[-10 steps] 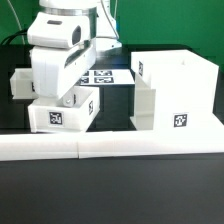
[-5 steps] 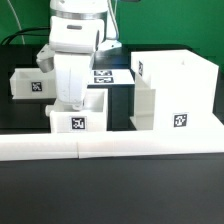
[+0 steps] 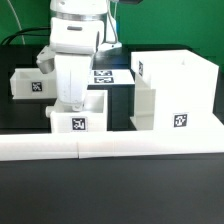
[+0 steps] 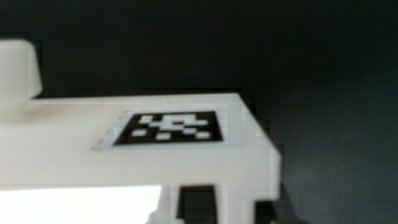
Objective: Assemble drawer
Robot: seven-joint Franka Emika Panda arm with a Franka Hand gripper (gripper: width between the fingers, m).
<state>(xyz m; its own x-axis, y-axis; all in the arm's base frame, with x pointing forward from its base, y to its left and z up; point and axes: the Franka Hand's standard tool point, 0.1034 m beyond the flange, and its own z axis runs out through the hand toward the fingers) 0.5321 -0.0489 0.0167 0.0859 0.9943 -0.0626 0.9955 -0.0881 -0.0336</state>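
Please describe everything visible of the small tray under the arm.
The small tray is a white open-top box, plastic by its look, with a black-and-white square tag on its front wall. It stands upright, beside the large casing, not touching, and behind the long white bar. The tool is shut on its wall.

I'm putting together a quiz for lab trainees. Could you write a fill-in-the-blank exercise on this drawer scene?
1. The exterior view shows ___ small open-top trays, the front tray and the back tray.
2. The casing stands at the exterior view's ___ side.
3. The tool is shut on a wall of the ___ tray, not the back one.
4. Neither tray sits ___ the casing.
Missing words: two; right; front; inside.
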